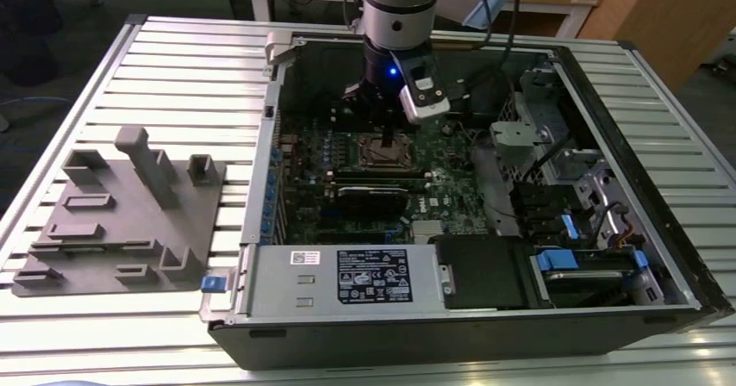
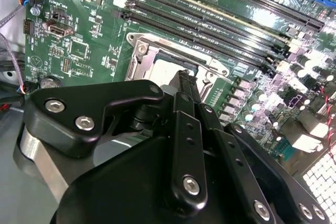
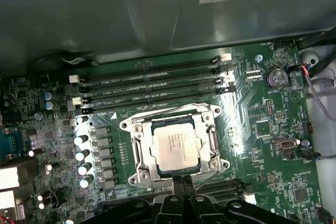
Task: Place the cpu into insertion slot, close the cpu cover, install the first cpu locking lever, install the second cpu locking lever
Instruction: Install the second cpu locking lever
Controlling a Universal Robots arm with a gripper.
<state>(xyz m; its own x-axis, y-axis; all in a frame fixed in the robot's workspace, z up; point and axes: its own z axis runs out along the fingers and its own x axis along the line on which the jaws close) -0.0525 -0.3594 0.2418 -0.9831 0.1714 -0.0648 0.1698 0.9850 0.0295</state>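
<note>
Clenched, empty, my gripper (image 3: 182, 183) hovers by the cpu (image 3: 176, 145) in the insertion slot (image 3: 137, 153); a careless descent could scratch it.

Silver-grey cpu (image 3: 176, 144) seated flat in insertion slot (image 3: 137, 150), cpu cover (image 3: 173, 120) closed around it

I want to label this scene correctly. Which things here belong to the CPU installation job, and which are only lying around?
Job:
cpu, seated in the socket
insertion slot
cpu cover, down around the chip
gripper, at the socket's edge

Lying about:
grey fixture tray outside the case
memory slots
coin battery
</note>
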